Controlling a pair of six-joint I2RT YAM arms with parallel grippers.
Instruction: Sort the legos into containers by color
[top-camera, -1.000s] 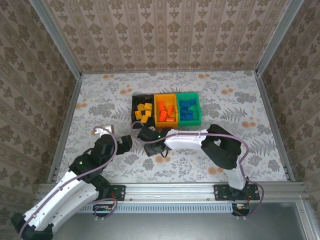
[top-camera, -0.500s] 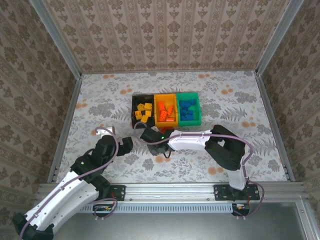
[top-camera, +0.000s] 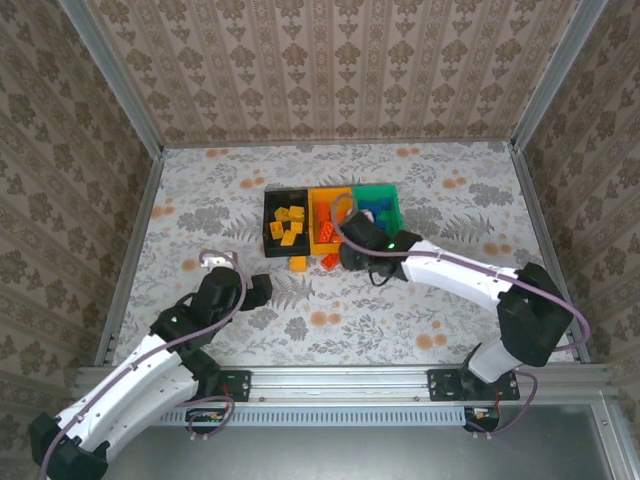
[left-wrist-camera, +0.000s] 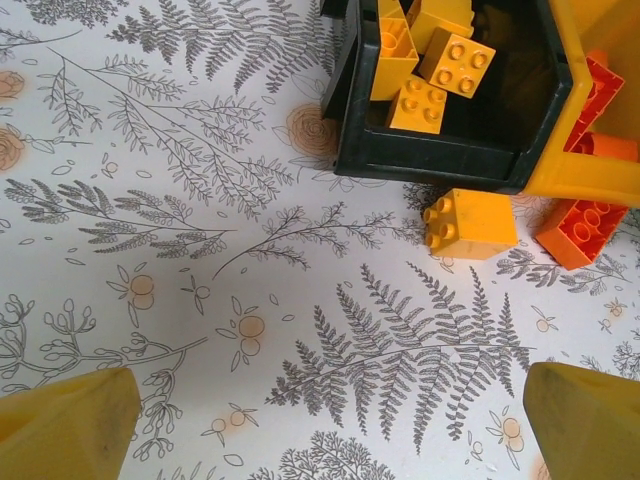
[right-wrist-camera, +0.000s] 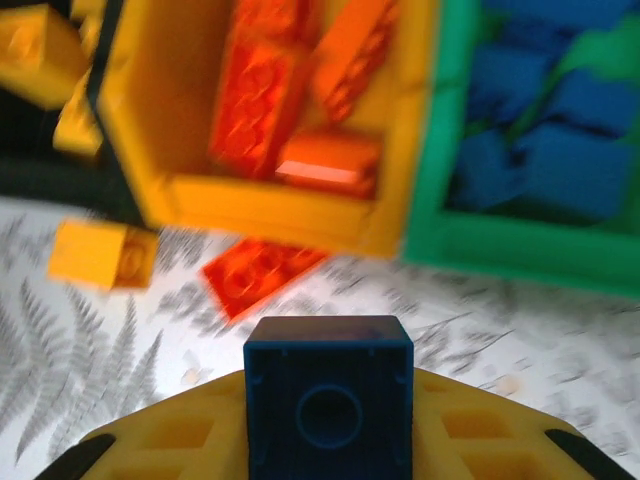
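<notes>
At the lower centre of the right wrist view, a blue brick (right-wrist-camera: 328, 395) was clamped in the right gripper (right-wrist-camera: 328, 435), short of the green bin (right-wrist-camera: 450, 240) at upper right. If released early or left of line, it could be dropped onto the table (right-wrist-camera: 520, 330) or into the orange bin (right-wrist-camera: 270, 205). At the bottom of the left wrist view, the left gripper (left-wrist-camera: 320, 410) was spread wide and empty, near a loose yellow brick (left-wrist-camera: 470, 222).

The right gripper (top-camera: 350, 250) has been swung to the near edge of the bins (top-camera: 380, 187) with a blue brick (right-wrist-camera: 328, 400). A yellow brick (top-camera: 297, 263) and an orange brick (top-camera: 330, 261) there have been uncovered.
</notes>
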